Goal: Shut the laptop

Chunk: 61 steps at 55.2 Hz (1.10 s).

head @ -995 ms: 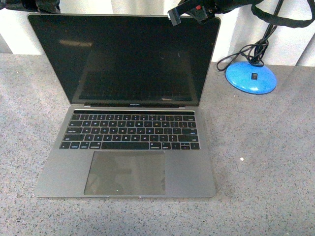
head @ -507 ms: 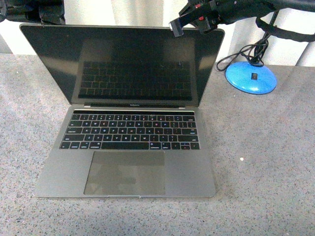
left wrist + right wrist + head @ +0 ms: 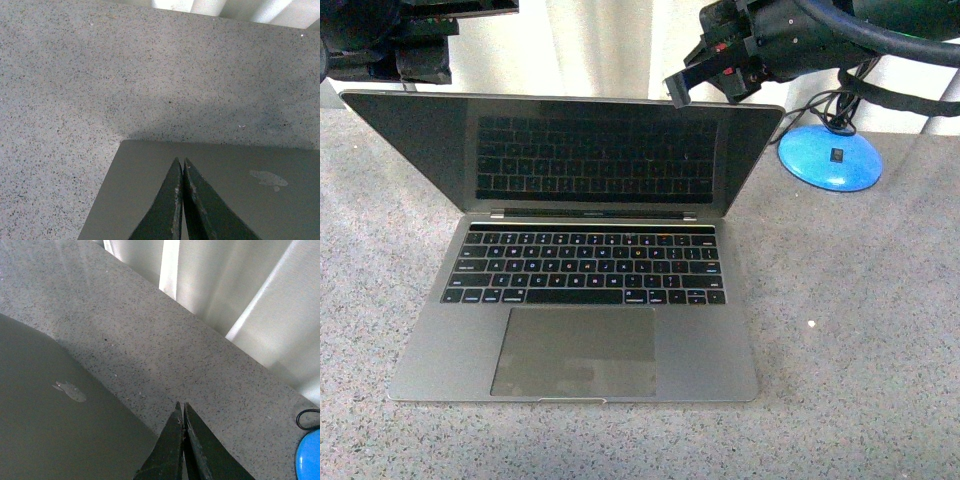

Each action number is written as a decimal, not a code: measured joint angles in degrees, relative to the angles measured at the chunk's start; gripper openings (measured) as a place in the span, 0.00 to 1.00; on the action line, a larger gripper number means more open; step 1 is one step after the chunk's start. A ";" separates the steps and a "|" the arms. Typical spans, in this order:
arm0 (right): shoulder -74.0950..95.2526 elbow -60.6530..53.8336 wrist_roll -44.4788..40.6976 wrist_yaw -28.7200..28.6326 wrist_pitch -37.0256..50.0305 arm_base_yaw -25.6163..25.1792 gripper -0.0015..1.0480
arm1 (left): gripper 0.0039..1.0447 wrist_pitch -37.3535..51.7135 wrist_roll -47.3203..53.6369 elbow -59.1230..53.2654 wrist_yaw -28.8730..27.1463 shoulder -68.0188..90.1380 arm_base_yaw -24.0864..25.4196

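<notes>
The space-grey laptop [image 3: 575,290] sits open on the speckled table, its black screen tilted forward and mirroring the keyboard. My left gripper [image 3: 420,60] is shut behind the lid's top left corner. In the left wrist view the shut left gripper [image 3: 181,162] rests over the grey lid [image 3: 250,200] near its apple logo [image 3: 269,178]. My right gripper [image 3: 678,88] is shut at the lid's top right edge. In the right wrist view the right gripper [image 3: 181,407] lies at the lid's [image 3: 45,430] edge, with the logo [image 3: 70,390] showing.
A blue round base [image 3: 830,157] with black cables stands right of the laptop, also in the right wrist view [image 3: 308,460]. A white curtain [image 3: 590,45] hangs behind the table. Grey speckled tabletop [image 3: 860,350] surrounds the laptop.
The lid has tipped forward and down over the last second. Both grippers have come lower and nearer with its top edge. The screen now reflects the keyboard more.
</notes>
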 joint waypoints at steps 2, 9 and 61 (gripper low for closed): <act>-0.07 -0.31 0.15 -0.02 0.11 0.20 0.01 | 0.03 0.00 0.00 -0.02 -0.04 -0.02 0.02; -0.42 -1.29 0.66 -0.04 0.37 0.72 0.01 | 0.03 0.00 0.02 -0.17 -0.09 -0.09 0.02; -2.16 -9.42 3.82 0.76 2.62 0.24 0.01 | 0.03 0.11 -5.49 -8.35 1.79 -1.73 -2.14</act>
